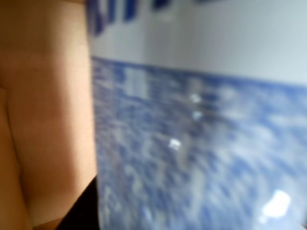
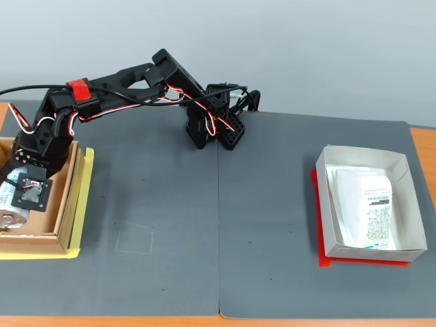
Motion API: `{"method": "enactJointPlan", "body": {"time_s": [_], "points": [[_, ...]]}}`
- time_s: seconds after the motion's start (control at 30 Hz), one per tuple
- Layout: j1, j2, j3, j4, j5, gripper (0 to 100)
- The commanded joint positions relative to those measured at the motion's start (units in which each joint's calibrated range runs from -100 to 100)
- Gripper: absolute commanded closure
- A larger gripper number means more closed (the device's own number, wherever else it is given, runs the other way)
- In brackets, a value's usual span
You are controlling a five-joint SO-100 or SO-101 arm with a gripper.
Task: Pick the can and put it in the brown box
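The slim white-and-blue metal can [image 1: 201,124] is sitting down inside the shallow brown cardboard box [image 2: 65,235] at the left of the fixed view, its silver end poking out. The black gripper [image 2: 28,192] is hanging right over it; the wrist view is blurry, so I can't tell if the jaws are clenching or released. I'd be opening slowly and lifting straight up, avoiding the wall.

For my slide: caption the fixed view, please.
Arm reaches into the brown box, where the can lies; white box sits right.

No legible text, can [image 1: 201,143] lettering blurred (packet [image 2: 371,211] print too small)
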Motion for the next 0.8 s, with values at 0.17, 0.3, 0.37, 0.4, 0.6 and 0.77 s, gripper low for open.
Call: {"method": "enactJointPlan", "body": {"time_s": [0.17,0.3,0.37,0.4,0.6,0.77], "points": [[-0.27,-3.11,-3.75,1.37,-0.16,56],[-0.51,-4.72,-3.11,1.46,-0.16,56],[-0.59,-5.48,-3.11,1.46,-0.22,58],[-0.67,-6.08,-3.11,1.46,-0.22,61],[-2.30,-11.50,-2.93,1.54,-4.18,85],[-4.25,-18.11,-2.30,1.54,-13.61,99]]}}
